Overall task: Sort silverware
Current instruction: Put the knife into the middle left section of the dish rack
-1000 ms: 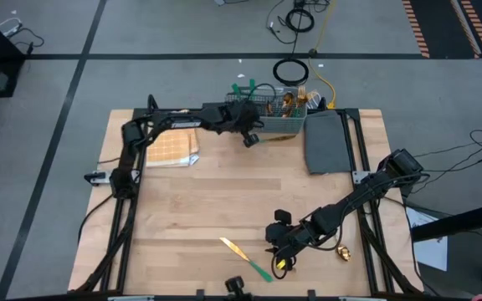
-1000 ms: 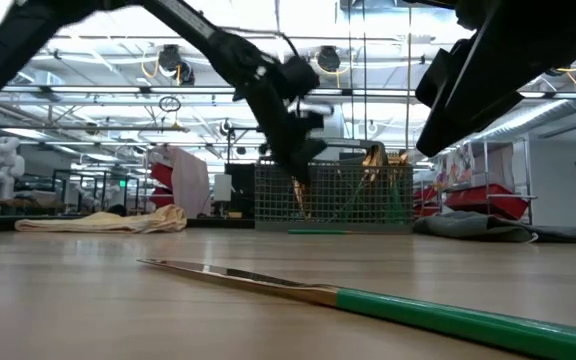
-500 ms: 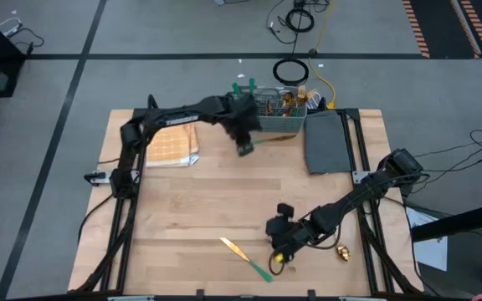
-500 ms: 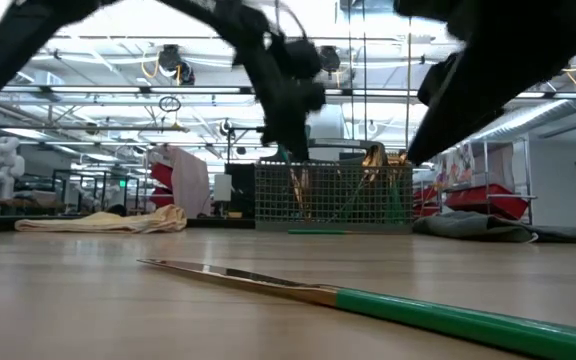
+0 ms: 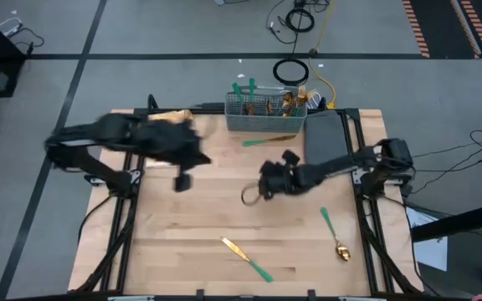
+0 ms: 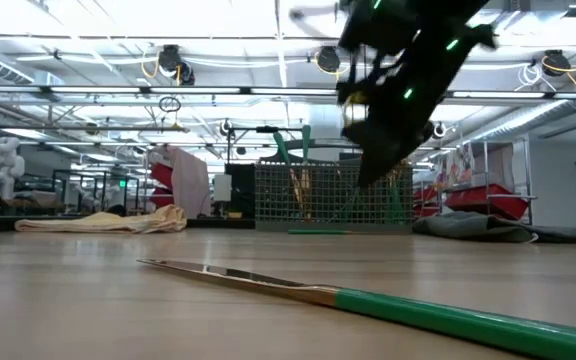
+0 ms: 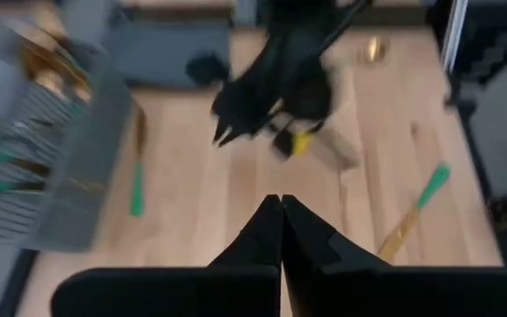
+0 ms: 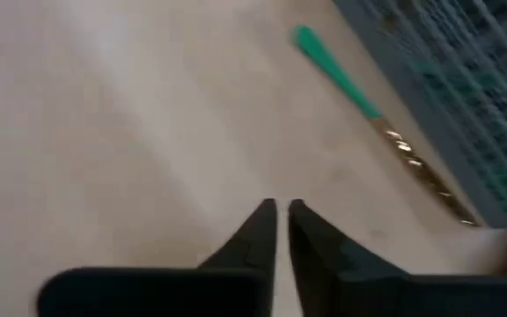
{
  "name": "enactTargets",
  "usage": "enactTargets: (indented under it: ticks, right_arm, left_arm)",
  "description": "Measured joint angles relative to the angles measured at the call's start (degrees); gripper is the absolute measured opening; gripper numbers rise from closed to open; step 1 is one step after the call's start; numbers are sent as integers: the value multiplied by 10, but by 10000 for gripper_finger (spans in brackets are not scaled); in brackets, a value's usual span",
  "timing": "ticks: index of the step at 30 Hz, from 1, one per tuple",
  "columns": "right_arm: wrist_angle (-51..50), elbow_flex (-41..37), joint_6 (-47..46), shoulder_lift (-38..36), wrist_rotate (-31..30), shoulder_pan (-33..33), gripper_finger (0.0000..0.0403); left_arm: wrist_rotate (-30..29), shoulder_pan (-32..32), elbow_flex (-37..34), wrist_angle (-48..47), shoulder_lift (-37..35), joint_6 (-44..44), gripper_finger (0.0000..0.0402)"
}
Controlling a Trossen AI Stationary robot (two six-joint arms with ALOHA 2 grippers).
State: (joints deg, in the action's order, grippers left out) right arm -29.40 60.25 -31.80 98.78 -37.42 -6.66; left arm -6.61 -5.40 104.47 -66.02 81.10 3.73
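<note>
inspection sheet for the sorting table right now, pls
Surface: wooden table, bare middle.
Job's things: knife near front edge; spoon front right; one piece lying before the cutlery basket, more standing inside it.
Clutter: checked cloth, grey mat.
Grippers: left gripper shut, empty; right gripper nearly shut at mid-table, nothing seen held.
Cables: coils on floor.
Surroundings: open workshop hall.

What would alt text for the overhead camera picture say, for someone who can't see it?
Two dark robot arms reach over a wooden table. A grey cutlery basket sits at the far edge; a knife, a spoon and another green-handled piece lie loose.
</note>
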Motion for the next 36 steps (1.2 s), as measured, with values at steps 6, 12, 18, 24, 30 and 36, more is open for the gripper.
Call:
enactTargets:
  ticks: [6,12,18,24,30,36]
  right_arm:
    - [13,0,68,7,-4,92,1]
    - [49,0,116,8,32,155,0]
    - [44,0,127,8,106,213,0]
    - [38,0,130,8,156,253,0]
    - [5,0,98,8,191,274,0]
    - [-22,0,74,8,196,288,0]
  left_arm:
    - [-155,-115,0,8,-115,71,0]
    - [-253,-177,0,1,-166,100,0]
    - [-269,-187,0,-39,-171,110,0]
    - [-280,-187,-1,-71,-162,110,5]
    - [-306,-187,-1,-77,-162,110,6]
    - [-312,-187,-1,-93,-162,110,7]
